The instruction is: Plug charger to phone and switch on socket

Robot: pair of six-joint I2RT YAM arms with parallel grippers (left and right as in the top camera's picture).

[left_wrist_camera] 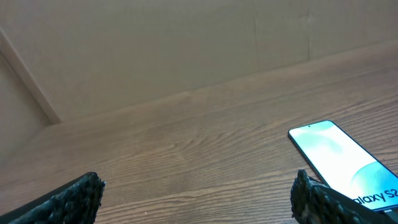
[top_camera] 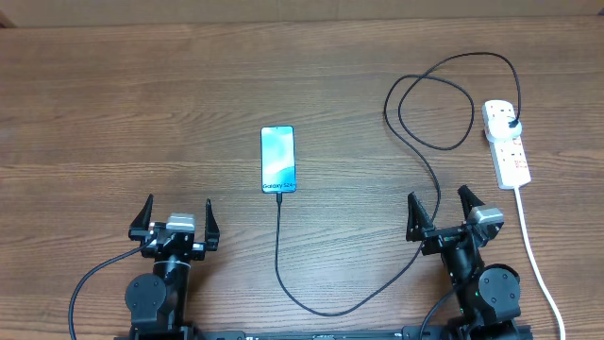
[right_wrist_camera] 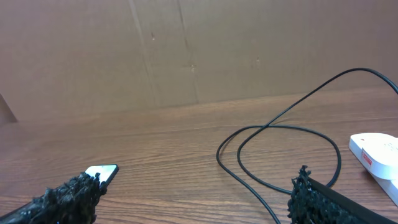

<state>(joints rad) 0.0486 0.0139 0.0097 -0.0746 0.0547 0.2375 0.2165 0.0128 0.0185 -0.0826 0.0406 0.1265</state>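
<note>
The phone (top_camera: 277, 160) lies flat mid-table, its blue-teal screen up; it also shows in the left wrist view (left_wrist_camera: 348, 158) and the right wrist view (right_wrist_camera: 102, 171). The black charger cable (top_camera: 283, 255) runs from the phone's bottom edge, curves along the front, loops at the back right (right_wrist_camera: 273, 155) and ends in a black plug (top_camera: 511, 124) seated in the white socket strip (top_camera: 508, 146), which also shows in the right wrist view (right_wrist_camera: 376, 149). My left gripper (top_camera: 176, 224) (left_wrist_camera: 196, 193) is open and empty, front left. My right gripper (top_camera: 441, 213) (right_wrist_camera: 196, 196) is open and empty, front right.
The strip's thick white cord (top_camera: 533, 250) runs down the right side toward the front edge, just right of my right arm. A brown cardboard wall (left_wrist_camera: 155, 50) stands behind the wooden table (top_camera: 142, 113).
</note>
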